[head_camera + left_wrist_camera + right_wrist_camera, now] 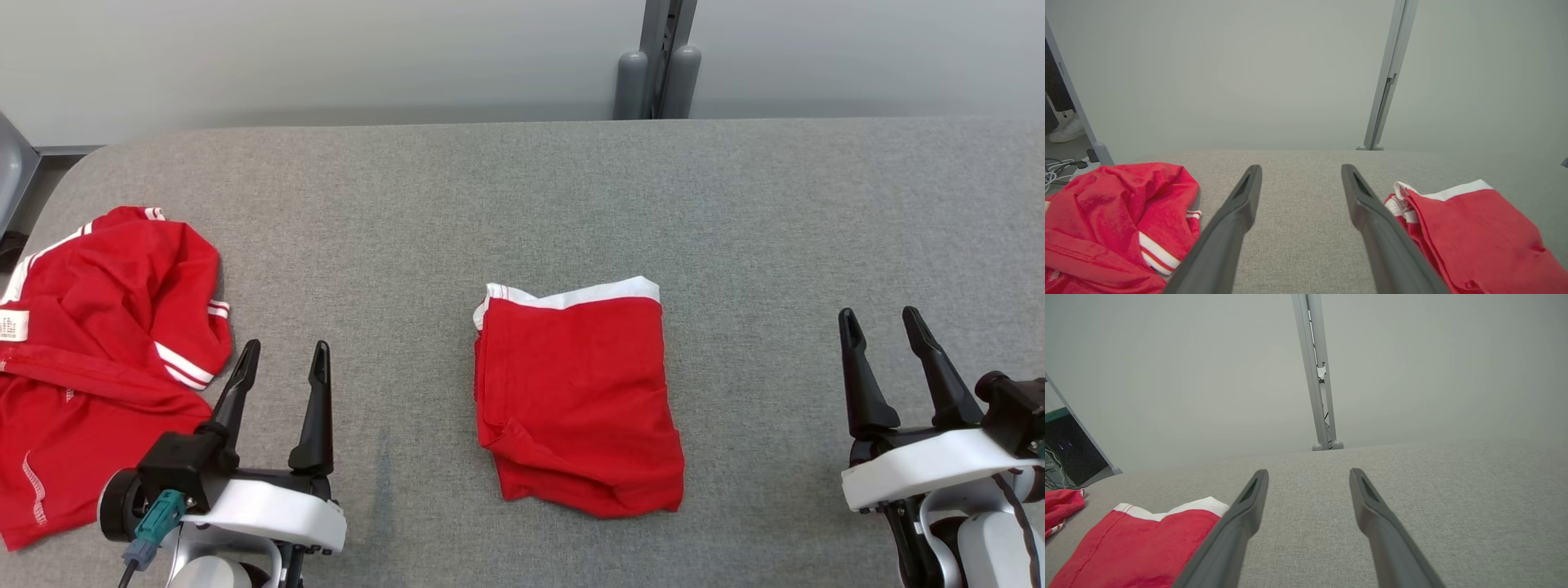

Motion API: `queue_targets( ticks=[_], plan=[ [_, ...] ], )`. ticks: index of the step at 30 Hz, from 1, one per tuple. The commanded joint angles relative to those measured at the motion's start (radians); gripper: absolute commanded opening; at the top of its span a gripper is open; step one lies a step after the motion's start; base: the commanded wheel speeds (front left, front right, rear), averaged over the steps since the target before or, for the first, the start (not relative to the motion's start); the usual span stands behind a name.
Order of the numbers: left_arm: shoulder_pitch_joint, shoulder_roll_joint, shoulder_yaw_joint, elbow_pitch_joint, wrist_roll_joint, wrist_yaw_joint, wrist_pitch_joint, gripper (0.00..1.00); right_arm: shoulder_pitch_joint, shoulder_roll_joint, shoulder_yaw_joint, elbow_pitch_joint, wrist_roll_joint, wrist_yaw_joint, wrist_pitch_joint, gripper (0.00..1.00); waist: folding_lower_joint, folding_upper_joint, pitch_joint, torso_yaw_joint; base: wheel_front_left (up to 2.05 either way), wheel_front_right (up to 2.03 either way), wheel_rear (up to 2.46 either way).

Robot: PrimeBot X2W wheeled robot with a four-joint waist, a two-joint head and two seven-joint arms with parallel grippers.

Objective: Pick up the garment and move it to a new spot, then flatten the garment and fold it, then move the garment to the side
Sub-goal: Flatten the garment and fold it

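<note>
1. Folded red garment (pixel 575 400) lies flat mid-table, its white band at the far edge.
2. Left gripper (pixel 286 349) to its left and right gripper (pixel 881 316) to its right, both spread, clear of it.
3. Crumpled red garment (pixel 98 327) lies farther left.
4. Left wrist view adds a person's white shoe (pixel 1067 130) and floor cables (pixel 1057 169).
5. Grey fabric table (pixel 522 204); grey post (pixel 657 65) beyond.

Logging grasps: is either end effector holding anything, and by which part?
Nothing is held. The left end effector and right end effector both stand open, clear of the folded garment.
</note>
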Motion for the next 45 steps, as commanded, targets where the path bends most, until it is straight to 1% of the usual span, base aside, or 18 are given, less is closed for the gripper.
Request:
queue_targets(
  ticks=[1,11,12,13,14,15,18,21,26,29,34,35,39,45],
  plan=[
    [0.007,0.005,0.002,-0.005,-0.001,0.006,0.001,1.00,0.008,0.000,-0.005,-0.011,-0.008,0.000,0.005,1.00,0.0000,0.0000,0.000,-0.002,0.00,0.00,0.00],
    [0.007,0.012,-0.009,-0.013,-0.005,0.010,0.011,1.00,0.014,0.013,-0.012,-0.036,-0.016,0.000,0.020,1.00,0.0000,0.0000,-0.003,-0.001,0.00,0.00,0.00],
    [0.003,0.012,-0.011,-0.013,-0.006,0.011,0.012,1.00,0.011,0.014,-0.010,-0.035,-0.018,0.000,0.023,0.85,0.0000,0.0000,-0.002,0.003,0.00,0.00,0.00],
    [0.000,0.012,-0.012,-0.013,-0.007,0.010,0.013,1.00,0.007,0.014,-0.002,-0.033,-0.019,0.000,0.027,0.33,0.0000,0.0000,-0.001,0.006,0.00,0.00,0.00],
    [-0.003,0.013,-0.013,-0.013,-0.007,0.008,0.013,1.00,0.001,0.011,0.009,-0.031,-0.023,0.000,0.029,0.09,0.0000,0.0000,0.001,0.009,0.00,0.00,0.00],
    [-0.007,0.014,-0.014,-0.013,-0.007,0.007,0.013,1.00,-0.006,0.008,0.025,-0.029,-0.026,0.000,0.034,0.00,0.0000,0.0000,0.003,0.012,0.00,0.00,0.00],
    [-0.015,0.014,-0.017,-0.009,-0.008,0.004,0.011,1.00,-0.025,-0.001,0.111,-0.014,-0.026,0.000,0.049,0.00,0.0000,0.0000,0.010,0.027,0.00,0.00,0.00],
    [-0.025,0.009,-0.022,-0.004,-0.011,0.001,0.005,1.00,-0.052,-0.011,0.229,0.014,-0.013,0.000,0.065,0.00,0.0000,0.0000,0.018,0.046,0.00,0.00,0.00],
    [-0.041,-0.006,-0.032,0.008,-0.017,0.000,-0.004,1.00,-0.106,-0.028,0.432,0.090,0.027,0.000,0.075,0.00,0.0000,0.0000,0.034,0.086,0.00,0.00,0.00],
    [-0.051,-0.015,-0.036,0.018,-0.019,-0.005,-0.010,1.00,-0.143,-0.039,0.522,0.145,0.063,0.000,0.068,0.00,0.0000,0.0000,0.043,0.110,0.00,0.00,0.00],
    [-0.061,-0.030,-0.044,0.037,-0.024,-0.010,-0.021,1.00,-0.204,-0.047,0.625,0.251,0.119,0.000,0.058,0.00,0.0000,0.0000,0.054,0.139,0.00,0.00,0.00],
    [-0.061,-0.030,-0.044,0.037,-0.024,-0.010,-0.021,1.00,-0.204,-0.047,0.625,0.251,0.119,0.000,0.058,0.00,0.0000,0.0000,0.054,0.139,0.00,0.00,0.00],
    [-0.069,-0.036,-0.045,0.050,-0.025,-0.014,-0.031,1.00,-0.245,-0.052,0.702,0.318,0.168,0.000,0.048,0.00,0.0000,0.0000,0.061,0.148,0.00,0.00,0.00],
    [-0.069,-0.036,-0.040,0.060,-0.024,-0.016,-0.038,1.00,-0.275,-0.071,0.804,0.336,0.229,0.000,0.028,0.00,0.0000,0.0000,0.068,0.141,0.00,0.00,0.00]
  ],
)
